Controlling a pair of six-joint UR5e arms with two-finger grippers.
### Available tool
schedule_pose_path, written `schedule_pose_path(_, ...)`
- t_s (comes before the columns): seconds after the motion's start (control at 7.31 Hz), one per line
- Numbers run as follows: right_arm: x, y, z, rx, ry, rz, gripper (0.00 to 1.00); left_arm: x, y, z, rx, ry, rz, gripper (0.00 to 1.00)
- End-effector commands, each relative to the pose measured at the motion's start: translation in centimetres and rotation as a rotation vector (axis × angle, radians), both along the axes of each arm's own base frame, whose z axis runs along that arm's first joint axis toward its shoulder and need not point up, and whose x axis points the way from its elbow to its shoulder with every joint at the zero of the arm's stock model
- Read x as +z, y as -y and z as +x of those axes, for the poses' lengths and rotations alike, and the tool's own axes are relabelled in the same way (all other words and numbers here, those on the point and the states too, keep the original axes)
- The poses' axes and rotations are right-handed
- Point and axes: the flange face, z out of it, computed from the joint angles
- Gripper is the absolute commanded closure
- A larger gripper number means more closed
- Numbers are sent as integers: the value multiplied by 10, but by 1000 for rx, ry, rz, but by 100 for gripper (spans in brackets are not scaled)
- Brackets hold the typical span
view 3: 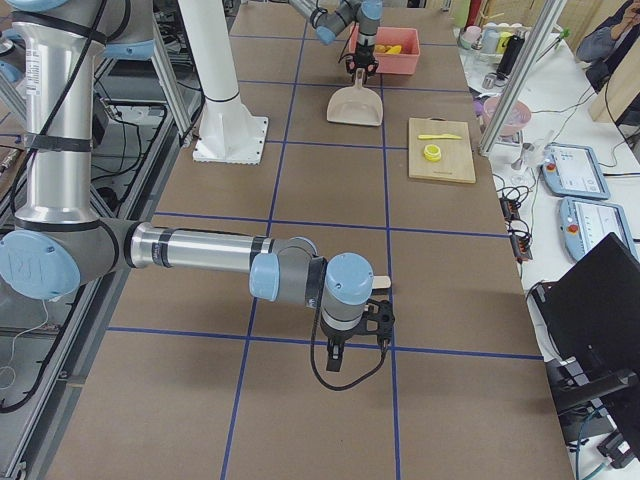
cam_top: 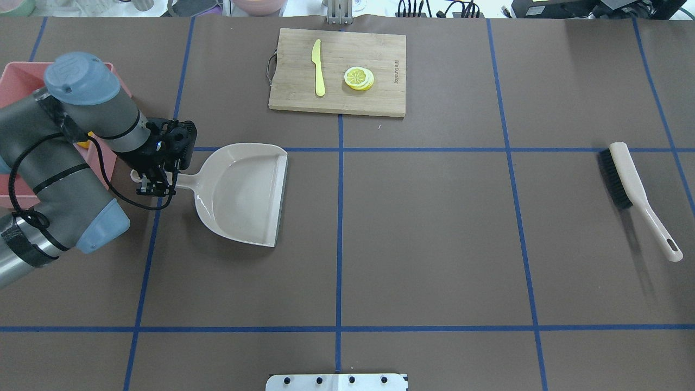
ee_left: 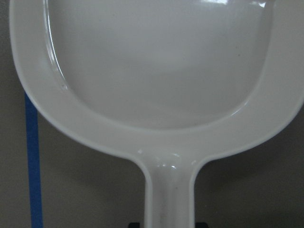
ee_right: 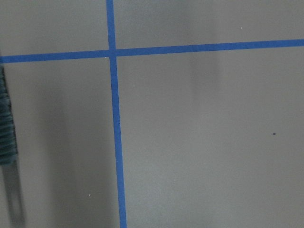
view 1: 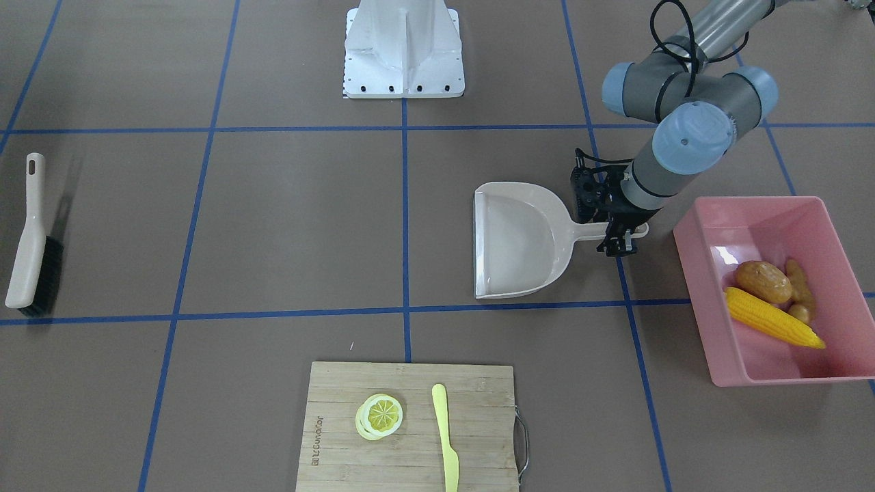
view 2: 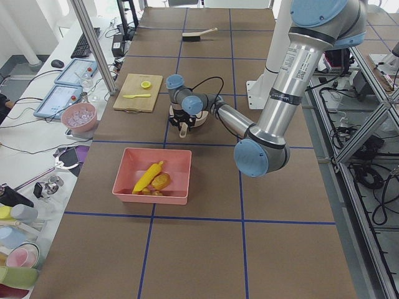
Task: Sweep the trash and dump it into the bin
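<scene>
Trash sits in bin just beside left gripper: corn cob, potato, ginger root. Jaws straddle dustpan handle, grip unclear; right gripper can't tell. Toys likely light, hard, rolly; hold dustpan by handle.

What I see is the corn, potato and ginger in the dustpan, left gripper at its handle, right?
No. The corn, potato and ginger lie in the pink bin; the dustpan is empty, as the front-facing view shows. The left gripper is at its handle.
</scene>
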Motion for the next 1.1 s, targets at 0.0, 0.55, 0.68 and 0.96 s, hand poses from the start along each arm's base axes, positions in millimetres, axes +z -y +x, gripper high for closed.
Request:
schedule_pose_path(0.0,-1,0,0,0,0,1,0,-7,4,-6,-12,-7,9,2)
schedule_pose_path(0.55,-1,1,0,0,1,3,0,-89,28,-110,-417,-109,-177,2)
schedule_pose_path(0.68,-2,2,0,0,1,5,0,-89,42,-147,-569,-100,-282,2)
schedule_pose_path(0.96,-2,2,0,-1,0,6,0,-76,63,-195,-879,-46,-559,2)
